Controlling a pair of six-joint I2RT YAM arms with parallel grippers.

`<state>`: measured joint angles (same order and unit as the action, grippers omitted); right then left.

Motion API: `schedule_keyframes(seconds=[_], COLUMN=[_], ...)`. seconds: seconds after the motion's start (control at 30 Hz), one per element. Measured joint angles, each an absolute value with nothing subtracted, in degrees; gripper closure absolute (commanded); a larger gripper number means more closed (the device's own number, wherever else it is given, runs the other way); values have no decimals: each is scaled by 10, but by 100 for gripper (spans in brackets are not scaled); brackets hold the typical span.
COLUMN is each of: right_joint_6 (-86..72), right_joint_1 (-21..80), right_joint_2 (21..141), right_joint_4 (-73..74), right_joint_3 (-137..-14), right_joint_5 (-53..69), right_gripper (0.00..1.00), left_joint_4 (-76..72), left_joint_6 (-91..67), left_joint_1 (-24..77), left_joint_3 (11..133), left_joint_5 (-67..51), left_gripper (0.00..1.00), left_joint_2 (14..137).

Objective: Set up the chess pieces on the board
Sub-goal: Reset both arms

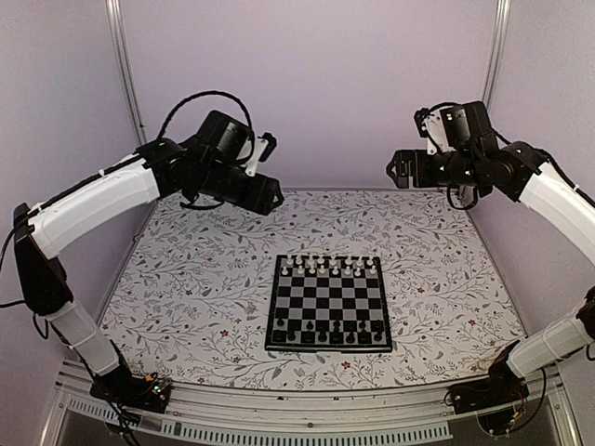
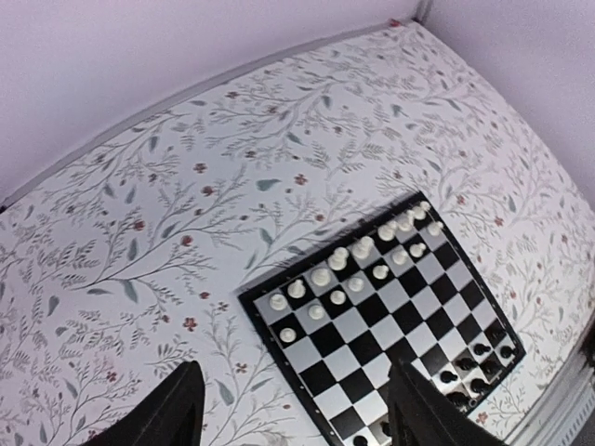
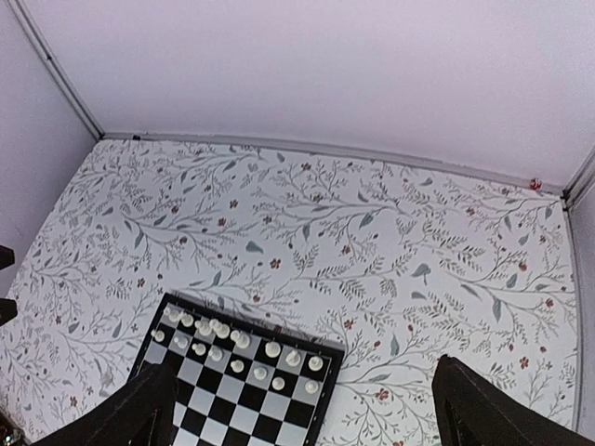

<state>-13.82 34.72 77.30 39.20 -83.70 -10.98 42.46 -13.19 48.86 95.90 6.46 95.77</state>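
Observation:
The board [image 1: 329, 299] lies flat on the floral cover, a little right of centre. White chess pieces [image 1: 330, 268] fill its two far rows and black chess pieces [image 1: 327, 331] its two near rows. My left gripper [image 1: 270, 196] hangs high near the board's left side, and is open and empty. My right gripper [image 1: 397, 169] hangs high at the far right, also open and empty. The left wrist view looks down between the fingers [image 2: 175, 407] at the board [image 2: 364, 342] and its white pieces [image 2: 337, 277]. The right wrist view shows the board [image 3: 244, 401] and white pieces [image 3: 223, 336] far below.
The floral table cover [image 1: 204, 279] spreads around the board on all sides. Pale lilac walls close the back and both sides, with metal posts [image 1: 125, 65] in the corners. A metal rail [image 1: 307, 409] runs along the near edge by the arm bases.

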Motion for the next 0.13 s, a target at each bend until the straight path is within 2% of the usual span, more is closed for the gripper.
schedule_keyframes(seconds=[0.13], right_joint_6=[-120], right_joint_1=[347], right_joint_2=[789], right_joint_4=[368], right_joint_3=[-886], right_joint_5=[-148], right_gripper=[1], left_joint_4=[420], left_joint_6=[-144], left_joint_1=[412], left_joint_3=[930], left_joint_5=[82], left_gripper=[25], left_joint_2=[911])
